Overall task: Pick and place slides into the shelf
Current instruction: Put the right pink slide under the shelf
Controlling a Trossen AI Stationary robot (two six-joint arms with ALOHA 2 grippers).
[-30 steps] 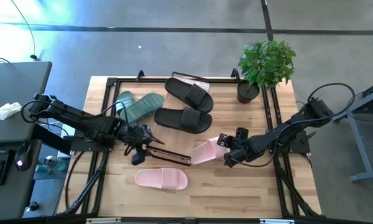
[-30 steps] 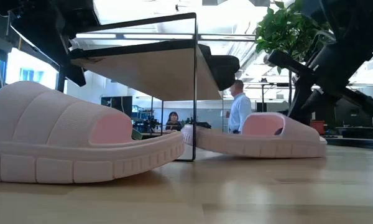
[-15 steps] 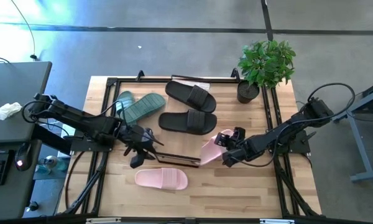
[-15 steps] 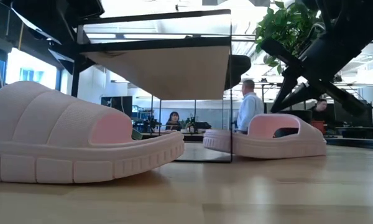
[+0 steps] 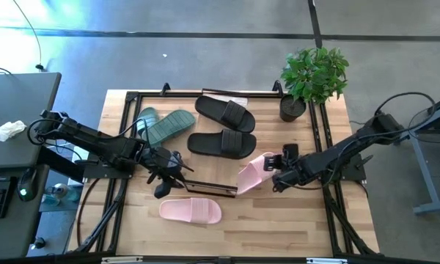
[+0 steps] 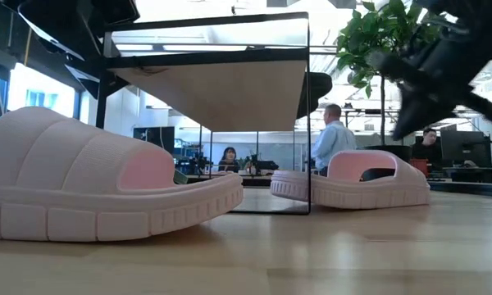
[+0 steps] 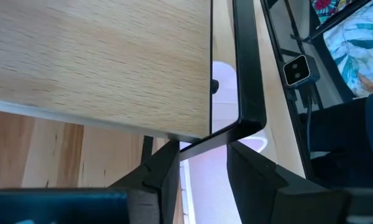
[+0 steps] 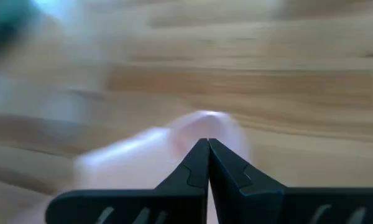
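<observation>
The shelf [image 6: 213, 86] has a light plank and a thin black frame. Its near bar [image 5: 209, 187] runs from my left gripper [image 5: 177, 180], which is shut on it, toward a pink slide [image 5: 251, 173]. That slide lies sole down on the table just right of the shelf's post [image 6: 308, 123]. My right gripper [image 5: 276, 180] is shut and hangs above this slide's right end, clear of it in the low view. A second pink slide [image 5: 191, 211] lies near the front edge. Two black slides [image 5: 221, 141] and two green ones [image 5: 161, 125] lie farther back, and the black ones lie across the plank. My left gripper pinches a thin black frame bar [image 7: 205, 138] of the shelf, close to a corner, between its two fingers. The fingers slant down from the table's left and lie across the bar. The shelf stands roughly level, with its right post reaching down to the table [image 6: 308, 210].
A potted plant [image 5: 314, 77] stands at the table's far right corner. A dark desk [image 5: 15, 147] with a keyboard sits to the left of the table. People [image 6: 328, 143] show in the room beyond. Bare wood lies at the front right.
My left gripper has shut on the shelf's frame bar. The shelf has swung from tilted to about level, its near right corner going toward the table's right. The pink slide beside it slid right and turned. My right gripper has then risen and drawn back right, off that slide.
</observation>
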